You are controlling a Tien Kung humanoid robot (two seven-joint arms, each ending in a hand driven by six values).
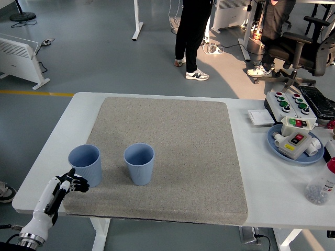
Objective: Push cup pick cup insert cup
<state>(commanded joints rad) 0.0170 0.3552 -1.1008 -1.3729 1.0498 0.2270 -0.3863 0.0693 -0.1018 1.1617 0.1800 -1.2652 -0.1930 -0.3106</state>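
Observation:
Two light blue cups stand upright on the grey mat: one near the mat's front left corner, the other a little to its right. My left hand comes in from the lower left, fingers partly curled and holding nothing. It is just in front of and below the left cup, close to its base, over the mat's left front edge. Whether it touches the cup I cannot tell. My right hand is out of view.
At the table's right side sit a blue plate with a button box, a larger control box, a white pad and a clear bottle. People stand beyond the far edge; an office chair is at top right.

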